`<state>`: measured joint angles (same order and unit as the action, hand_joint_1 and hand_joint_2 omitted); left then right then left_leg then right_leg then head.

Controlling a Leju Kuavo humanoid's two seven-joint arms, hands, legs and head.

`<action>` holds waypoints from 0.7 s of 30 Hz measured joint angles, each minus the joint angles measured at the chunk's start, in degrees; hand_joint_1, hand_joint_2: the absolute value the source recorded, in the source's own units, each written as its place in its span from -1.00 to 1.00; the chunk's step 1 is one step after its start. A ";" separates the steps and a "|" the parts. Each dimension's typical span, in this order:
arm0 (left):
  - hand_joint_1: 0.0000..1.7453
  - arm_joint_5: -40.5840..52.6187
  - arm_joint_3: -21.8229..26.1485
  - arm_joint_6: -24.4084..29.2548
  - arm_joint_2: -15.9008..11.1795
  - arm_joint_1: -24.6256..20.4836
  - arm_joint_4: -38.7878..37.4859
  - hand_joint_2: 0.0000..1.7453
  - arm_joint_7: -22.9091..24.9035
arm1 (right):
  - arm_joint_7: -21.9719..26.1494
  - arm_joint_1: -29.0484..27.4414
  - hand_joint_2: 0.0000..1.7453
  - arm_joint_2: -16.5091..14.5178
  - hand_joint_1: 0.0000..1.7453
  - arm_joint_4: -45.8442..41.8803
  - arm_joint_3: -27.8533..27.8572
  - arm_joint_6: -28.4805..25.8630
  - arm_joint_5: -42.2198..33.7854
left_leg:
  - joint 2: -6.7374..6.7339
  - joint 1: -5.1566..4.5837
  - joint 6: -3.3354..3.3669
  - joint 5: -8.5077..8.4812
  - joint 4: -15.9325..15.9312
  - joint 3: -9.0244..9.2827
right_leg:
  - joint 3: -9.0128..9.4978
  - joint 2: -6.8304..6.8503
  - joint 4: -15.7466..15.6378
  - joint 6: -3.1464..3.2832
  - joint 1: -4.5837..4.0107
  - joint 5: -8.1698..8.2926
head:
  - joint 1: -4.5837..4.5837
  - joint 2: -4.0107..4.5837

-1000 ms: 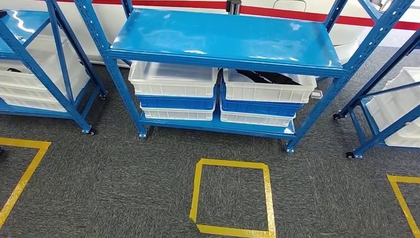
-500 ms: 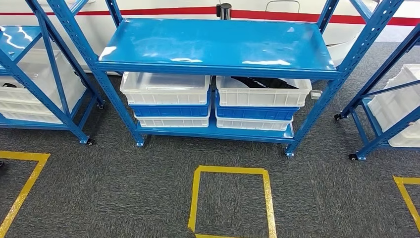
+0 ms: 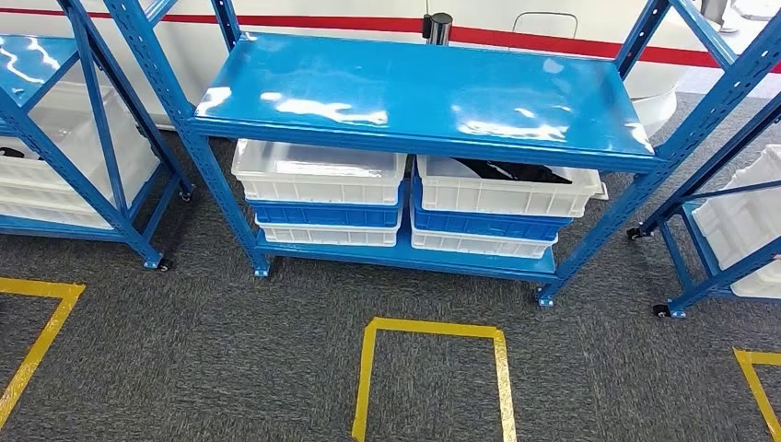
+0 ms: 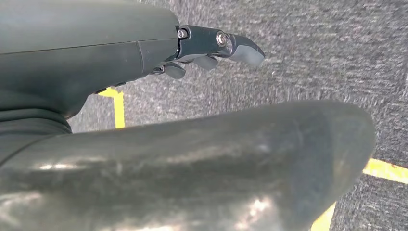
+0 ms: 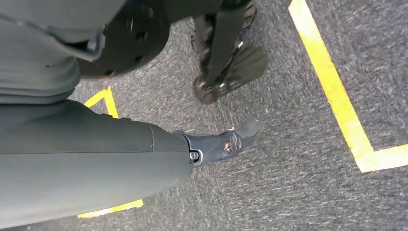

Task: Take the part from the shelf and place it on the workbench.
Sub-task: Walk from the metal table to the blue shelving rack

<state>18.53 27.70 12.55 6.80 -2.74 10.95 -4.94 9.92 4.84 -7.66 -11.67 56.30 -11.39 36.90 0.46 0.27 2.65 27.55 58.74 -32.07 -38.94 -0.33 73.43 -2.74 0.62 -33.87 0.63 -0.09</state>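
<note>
Grey carpet point(image 3: 230, 350); half-hidden black part point(image 3: 511, 171) in crate point(image 3: 507, 189)

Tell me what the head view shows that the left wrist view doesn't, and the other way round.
Head view alone: the blue shelf, stacked white and blue bins on its lower level, and a black part in the top right bin. Left wrist view alone: the left robot hand, holding nothing, hanging over the floor. Both share the grey carpet and yellow floor tape.
</note>
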 joint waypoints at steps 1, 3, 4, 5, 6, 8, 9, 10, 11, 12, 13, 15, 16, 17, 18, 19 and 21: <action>-1.00 0.00 0.02 0.00 0.01 0.04 0.00 -1.00 0.00 | -0.01 -0.08 -1.00 0.01 -1.00 -0.01 0.00 0.00 0.03 | 0.09 -0.03 -0.06 0.38 0.00 0.49 | 0.20 0.00 -2.29 -0.54 0.01 1.61 | -0.01 0.00; -1.00 0.00 0.06 0.00 0.06 0.11 -0.01 -1.00 -0.01 | -0.02 -0.11 -1.00 0.06 -1.00 -0.01 0.00 0.00 0.07 | 0.16 -0.04 -0.34 1.18 -0.07 1.49 | 2.53 0.12 -10.14 -1.05 -0.10 6.30 | -0.01 0.00; -1.00 0.00 0.08 0.00 0.09 0.11 -0.01 -1.00 -0.03 | -0.02 -0.07 -1.00 0.09 -1.00 -0.01 0.00 0.00 0.08 | 0.18 -0.07 -0.58 1.53 -0.16 1.93 | 3.51 0.25 -13.24 -0.56 -0.30 7.52 | -0.01 0.00; -1.00 0.00 0.10 0.00 0.11 0.06 -0.01 -1.00 -0.04 | -0.02 0.00 -1.00 0.12 -1.00 0.00 0.00 0.00 0.09 | 0.16 -0.09 -0.90 1.83 -0.35 2.15 | 4.12 0.36 -14.96 0.19 -0.53 8.15 | -0.02 0.00; -1.00 0.00 0.13 0.00 0.13 0.00 -0.01 -1.00 -0.05 | -0.04 0.02 -1.00 0.14 -1.00 0.00 0.00 0.00 0.09 | 0.14 -0.13 -1.24 1.92 -0.35 2.36 | 4.16 0.43 -15.46 1.08 -0.72 8.18 | 0.01 0.00; -1.00 0.02 0.18 0.00 0.11 -0.03 0.00 -1.00 -0.02 | -0.10 -0.05 -1.00 0.12 -1.00 -0.01 0.00 0.00 0.10 | 0.05 -0.20 -1.90 1.99 -0.09 2.84 | 5.07 0.33 -16.05 2.18 -0.56 8.57 | -0.02 0.00; -1.00 0.03 0.19 0.00 0.10 -0.01 0.00 -1.00 0.01 | -0.13 -0.13 -1.00 0.11 -1.00 -0.01 0.00 -0.01 0.10 | 0.00 -0.21 -2.19 2.15 0.78 2.80 | 5.68 0.30 -16.29 2.57 -0.30 8.75 | 0.05 0.00; -1.00 0.05 0.21 0.00 0.09 0.01 0.00 -1.00 0.04 | -0.13 -0.14 -1.00 0.11 -1.00 -0.01 0.00 -0.01 0.10 | -0.05 -0.17 -2.47 2.64 2.41 2.09 | 6.43 0.26 -16.43 2.91 -0.07 8.74 | 0.17 0.00; -1.00 0.08 0.24 0.00 0.08 -0.03 0.00 -1.00 0.07 | -0.14 -0.09 -1.00 0.10 -1.00 -0.01 0.00 -0.02 0.10 | -0.11 -0.08 -2.76 3.66 5.11 0.57 | 6.90 0.27 -16.55 3.21 0.08 8.56 | 0.33 0.00; -1.00 0.09 0.25 0.00 0.08 -0.09 -0.01 -1.00 0.07 | -0.14 -0.04 -1.00 0.12 -1.00 -0.01 0.00 -0.02 0.10 | -0.15 0.03 -3.02 5.01 8.54 -1.53 | 7.20 0.27 -16.57 3.46 0.08 8.32 | 0.45 0.00; -1.00 0.11 0.27 0.00 0.09 -0.11 -0.01 -1.00 0.08 | -0.14 0.00 -1.00 0.12 -1.00 -0.01 0.00 -0.02 0.10 | -0.18 0.16 -3.26 6.47 11.96 -3.90 | 7.42 0.26 -16.57 3.62 0.07 8.05 | 0.55 0.00; -1.00 0.15 0.28 0.00 0.07 -0.01 -0.02 -1.00 0.13 | -0.15 -0.09 -1.00 0.11 -1.00 0.00 0.01 -0.02 0.10 | -0.21 0.36 -3.58 7.31 15.10 -7.06 | 8.05 0.16 -16.57 3.63 0.06 7.43 | 0.54 0.00; -1.00 0.17 0.28 0.00 0.04 0.07 -0.02 -1.00 0.15 | -0.16 -0.19 -1.00 0.09 -1.00 0.00 0.01 -0.02 0.09 | -0.22 0.43 -3.64 5.81 13.77 -7.17 | 8.55 0.08 -16.57 3.52 0.09 7.07 | 0.57 0.00; -1.00 0.20 0.29 0.01 -0.01 0.12 -0.02 -1.00 0.15 | -0.17 -0.26 -1.00 0.05 -1.00 0.00 0.02 -0.02 0.09 | -0.24 0.49 -3.63 3.21 10.58 -6.25 | 9.12 0.00 -16.57 3.33 0.14 6.69 | 0.56 0.00; -1.00 0.25 0.30 0.01 -0.05 0.15 -0.02 -1.00 0.14 | -0.17 -0.31 -1.00 0.00 -1.00 0.00 0.02 -0.02 0.08 | -0.25 0.51 -3.56 0.58 6.74 -4.82 | 9.55 -0.05 -16.57 3.09 0.18 6.28 | 0.61 0.00; -1.00 0.30 0.31 0.01 -0.08 0.14 -0.02 -1.00 0.13 | -0.17 -0.29 -1.00 -0.03 -1.00 0.00 0.02 -0.01 0.08 | -0.28 0.43 -3.41 -0.36 3.52 -3.55 | 10.00 -0.10 -16.53 2.78 0.10 5.90 | 0.65 0.00; -1.00 0.42 0.33 0.00 -0.11 0.04 -0.01 -1.00 0.07 | -0.17 -0.13 -1.00 -0.07 -1.00 -0.01 0.02 0.00 0.08 | -0.28 0.15 -2.67 0.20 0.60 -2.28 | 10.38 -0.09 -16.43 1.92 -0.11 5.39 | 0.72 0.00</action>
<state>18.96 28.04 12.55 6.69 -2.70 10.94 -4.87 9.75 4.70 -7.73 -11.68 56.33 -11.39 36.98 0.18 0.43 -0.01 27.76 59.34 -34.34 -28.55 -0.43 57.00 -0.82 0.52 -28.49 1.35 -0.09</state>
